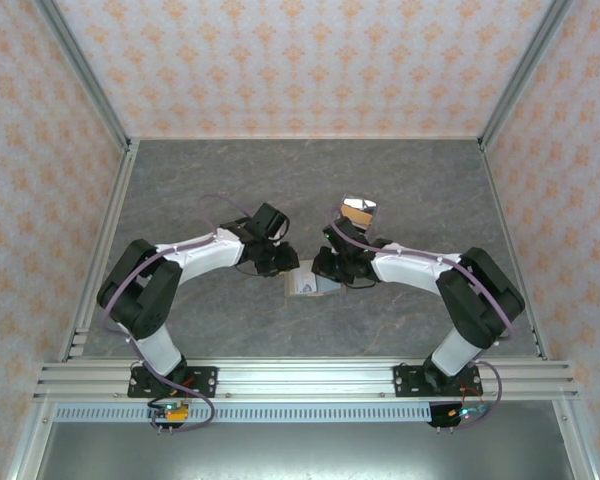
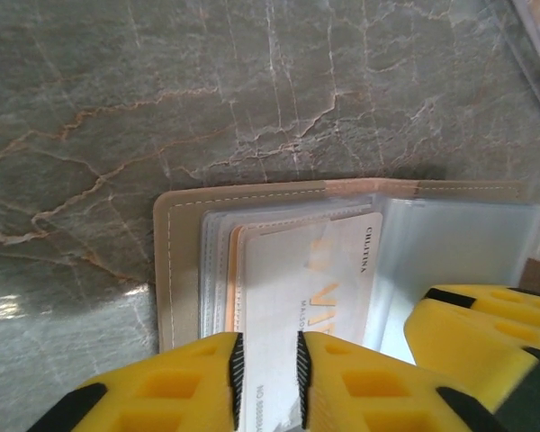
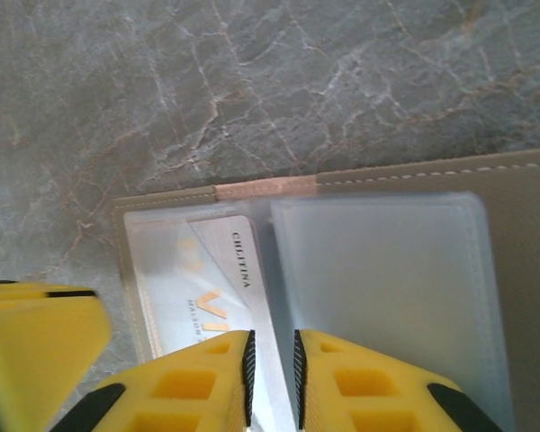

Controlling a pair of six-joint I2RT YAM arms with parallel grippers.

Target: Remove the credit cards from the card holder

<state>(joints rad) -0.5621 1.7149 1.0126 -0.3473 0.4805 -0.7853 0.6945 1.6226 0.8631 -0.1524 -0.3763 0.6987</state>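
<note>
Straddling credit card (image 2: 292, 270) edge: left gripper (image 2: 267, 351) | right gripper (image 3: 270, 346): card holder (image 3: 525, 270) edge | grips unclear

Card holder (image 1: 308, 285) lies open mid-worktop (image 1: 180, 180), between left hand (image 1: 280, 262) and right hand (image 1: 332, 268). Credit card (image 2: 297, 288) sits in a sleeve on the left-hand side. Clear piece (image 1: 359, 210) lies behind the right hand.

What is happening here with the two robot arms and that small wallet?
Both arms reach over the open card holder on the marble table. The left gripper has its fingers nearly together at the edge of a pale credit card. The right gripper, also nearly closed, is at the edge of the clear sleeve beside it. Whether either truly grips, I cannot tell. The card is still in the holder.
</note>
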